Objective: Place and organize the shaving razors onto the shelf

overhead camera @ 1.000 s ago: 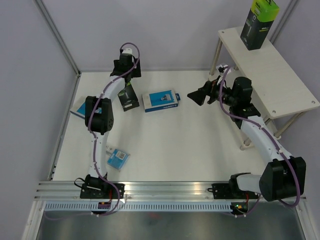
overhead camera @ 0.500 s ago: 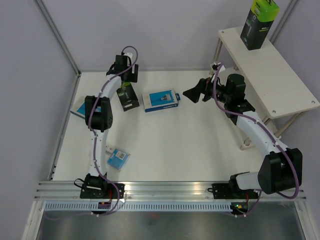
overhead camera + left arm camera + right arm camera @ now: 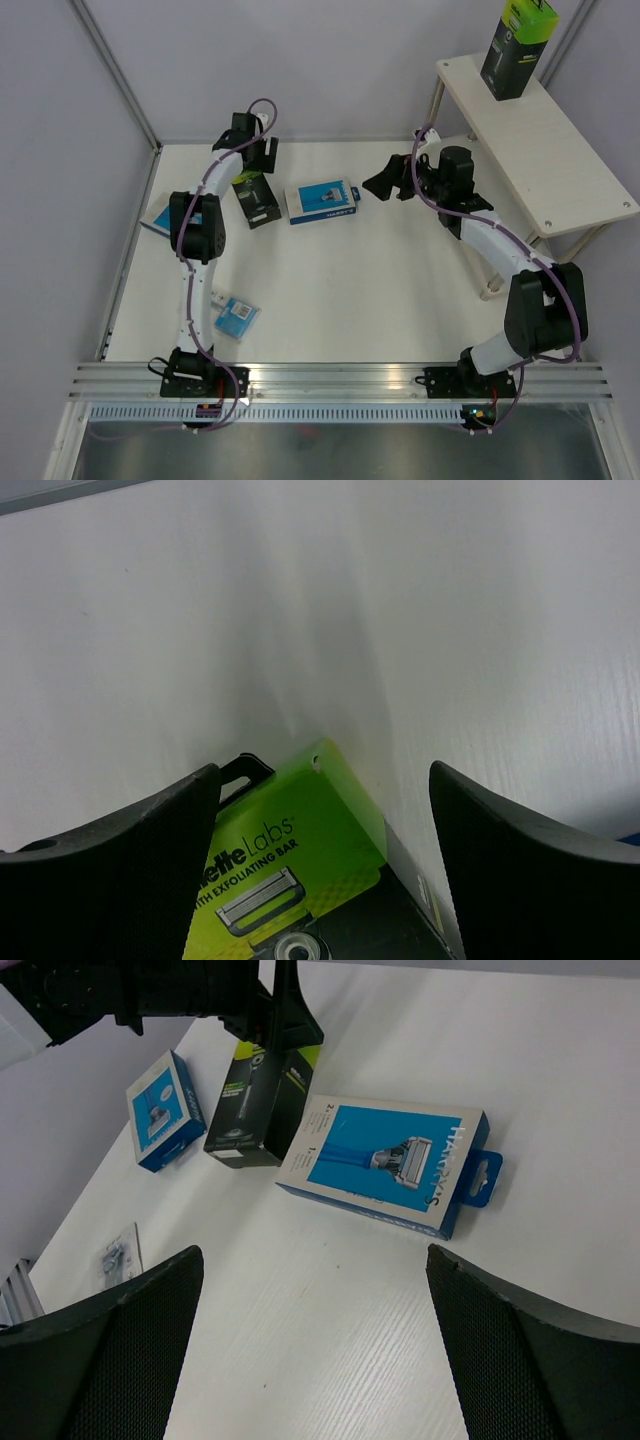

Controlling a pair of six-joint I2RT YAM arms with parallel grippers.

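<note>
The left arm stretches far forward, left gripper [image 3: 252,170] tipped downward, fingers spread wide. The right arm bends inward, right gripper [image 3: 382,187] likewise spread, pointing leftward.

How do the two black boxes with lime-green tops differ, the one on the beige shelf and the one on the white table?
The black-and-lime shelf box stands upright on the beige wooden shelf; the black-and-lime table box lies flat on the white table. No gripper is near the shelf box; the left gripper hangs open over the table box's green end. Both look like the same black-and-green pack.
</note>
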